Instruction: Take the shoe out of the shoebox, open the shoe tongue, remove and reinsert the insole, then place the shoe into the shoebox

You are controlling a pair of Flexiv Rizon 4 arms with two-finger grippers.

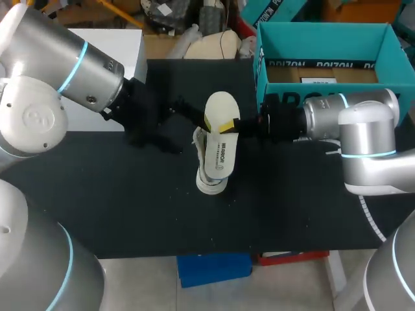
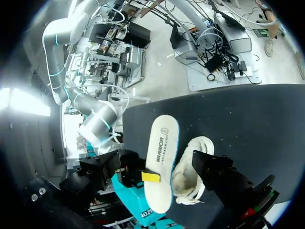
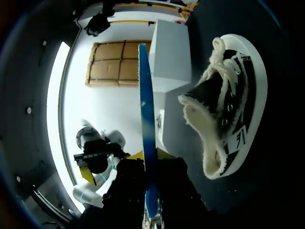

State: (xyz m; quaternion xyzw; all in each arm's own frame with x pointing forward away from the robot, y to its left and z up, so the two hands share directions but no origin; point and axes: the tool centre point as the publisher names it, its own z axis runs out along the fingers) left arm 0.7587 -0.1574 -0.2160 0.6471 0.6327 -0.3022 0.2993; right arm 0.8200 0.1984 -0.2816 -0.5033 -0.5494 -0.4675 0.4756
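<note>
One insole is clamped in the right pincer beside the shoe on the tabletop, apparently ready for reinsertion, while the left pincer is open and empty.

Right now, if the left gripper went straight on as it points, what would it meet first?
Probably the insole, dead ahead; the shoe beside it could come first, since depth is unclear.
</note>
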